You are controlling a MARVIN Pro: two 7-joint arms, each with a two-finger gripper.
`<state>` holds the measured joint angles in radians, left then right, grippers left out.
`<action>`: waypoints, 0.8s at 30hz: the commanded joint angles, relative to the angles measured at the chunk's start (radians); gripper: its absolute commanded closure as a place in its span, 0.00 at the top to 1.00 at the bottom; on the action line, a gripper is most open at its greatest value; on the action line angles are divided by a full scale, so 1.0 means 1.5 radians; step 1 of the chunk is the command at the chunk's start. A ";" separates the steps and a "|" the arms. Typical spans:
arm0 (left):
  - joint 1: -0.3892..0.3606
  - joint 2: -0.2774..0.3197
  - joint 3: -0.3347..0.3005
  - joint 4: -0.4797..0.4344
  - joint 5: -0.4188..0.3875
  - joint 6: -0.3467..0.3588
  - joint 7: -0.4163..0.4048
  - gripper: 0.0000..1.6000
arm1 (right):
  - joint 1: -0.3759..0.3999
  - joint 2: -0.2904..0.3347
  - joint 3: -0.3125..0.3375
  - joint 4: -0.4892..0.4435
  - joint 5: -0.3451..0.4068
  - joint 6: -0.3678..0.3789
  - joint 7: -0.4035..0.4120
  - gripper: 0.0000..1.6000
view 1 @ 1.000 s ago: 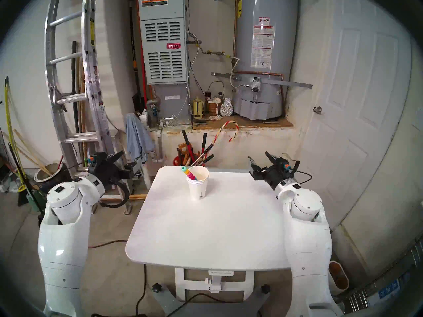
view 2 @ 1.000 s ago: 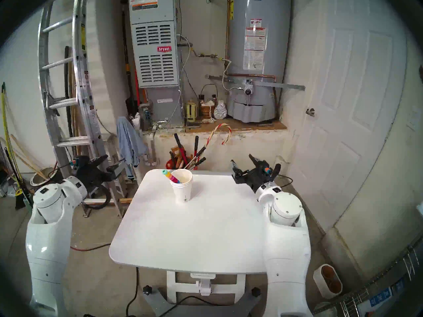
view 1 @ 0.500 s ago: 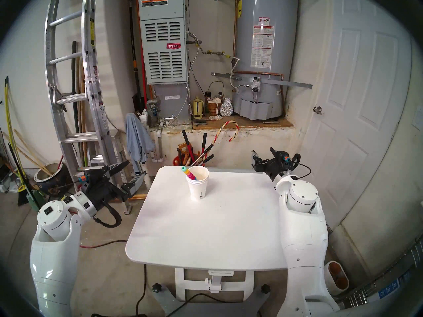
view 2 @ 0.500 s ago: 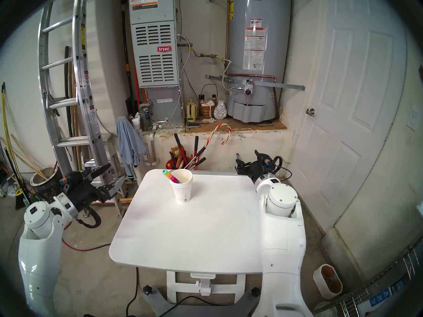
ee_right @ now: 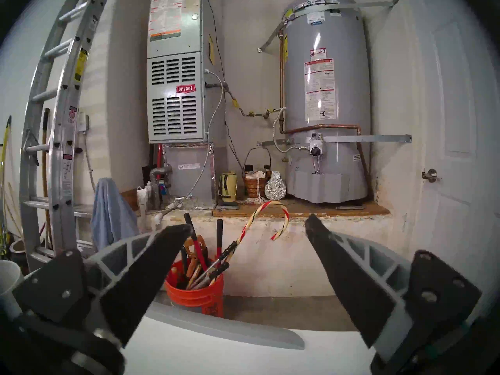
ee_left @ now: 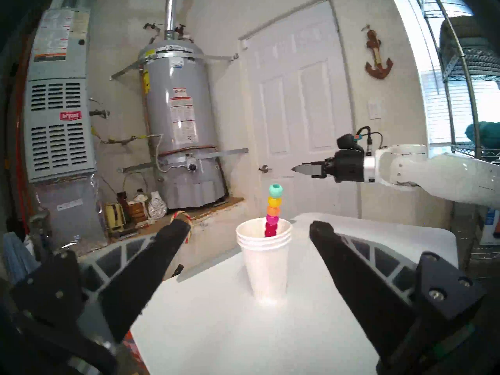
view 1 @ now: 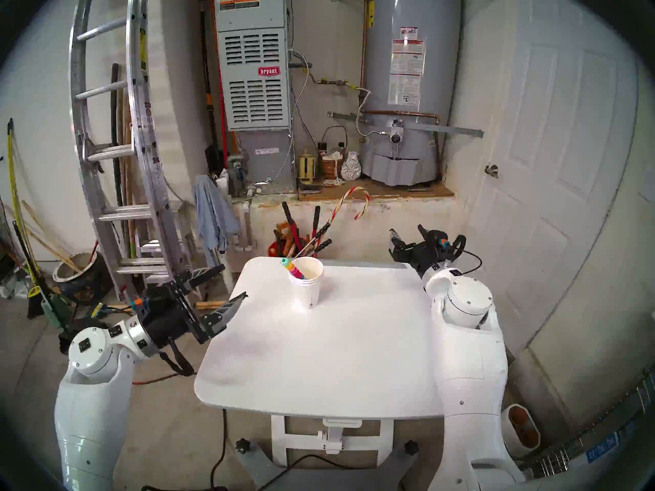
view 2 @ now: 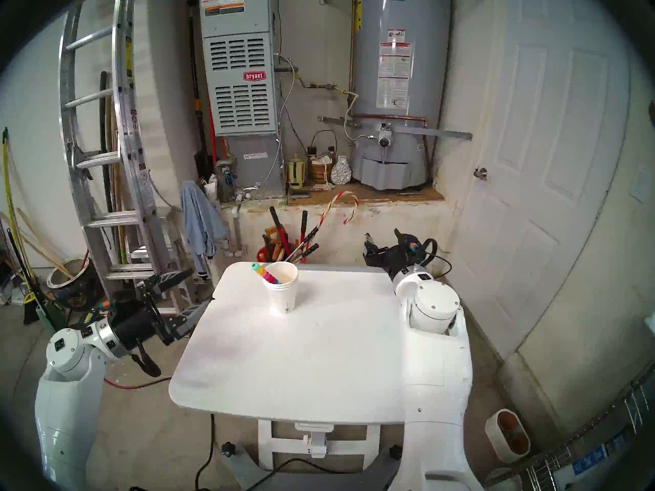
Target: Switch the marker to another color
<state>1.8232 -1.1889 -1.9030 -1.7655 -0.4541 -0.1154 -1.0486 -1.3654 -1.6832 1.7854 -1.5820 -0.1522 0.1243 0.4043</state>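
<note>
Toward the upper middle of the head views, on the far part of the white table (view 1: pixel 319 355), stands a stack of white paper cups (view 1: pixel 307 284), and the marker (view 1: pixel 292 269) leans inside it, its teal top bead poking out over the rim toward the frame's left. In the left wrist view we see the same stick of beads rising from the cup mouth: teal, yellow, orange, pink and a deeper red going down into the cup. What lies lower in the cup we cannot tell.

We judge the task barely begun. No bead has been taken off or reordered that we can see, and neither of our grippers touches the marker or the cups. Our left gripper (view 1: pixel 232 283) sits at the centre left of the head view, beside the table's left edge, its two fingers spread wide and aimed toward the cup; in its own wrist view the cup stands between the fingertips but well beyond them. Our right gripper (view 1: pixel 406 236) hovers at the table's far right corner, at the upper right of the tabletop, also spread apart and holding nothing.

Everything is left: reaching the cup, taking the marker, and changing its colour segment.

Behind the table, an orange bucket (ee_right: pixel 196 293) holds long-handled tools and a striped candy cane (ee_right: pixel 266 218).
</note>
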 commanded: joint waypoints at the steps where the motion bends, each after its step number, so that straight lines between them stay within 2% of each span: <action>1: -0.064 -0.002 0.033 0.022 -0.006 -0.030 -0.014 1.00 | -0.013 0.010 -0.007 -0.039 0.013 -0.006 0.010 1.00; 15: -0.160 -0.011 0.124 0.085 0.032 -0.022 0.002 1.00 | -0.034 0.018 -0.005 -0.057 0.022 -0.006 0.021 1.00; 24: -0.214 -0.029 0.164 0.133 0.057 -0.018 0.025 1.00 | -0.041 0.021 0.001 -0.064 0.024 -0.006 0.026 1.00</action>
<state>1.5938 -1.2135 -1.6804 -1.5875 -0.3774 -0.1502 -1.0318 -1.4324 -1.6501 1.7844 -1.6439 -0.1241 0.1236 0.4427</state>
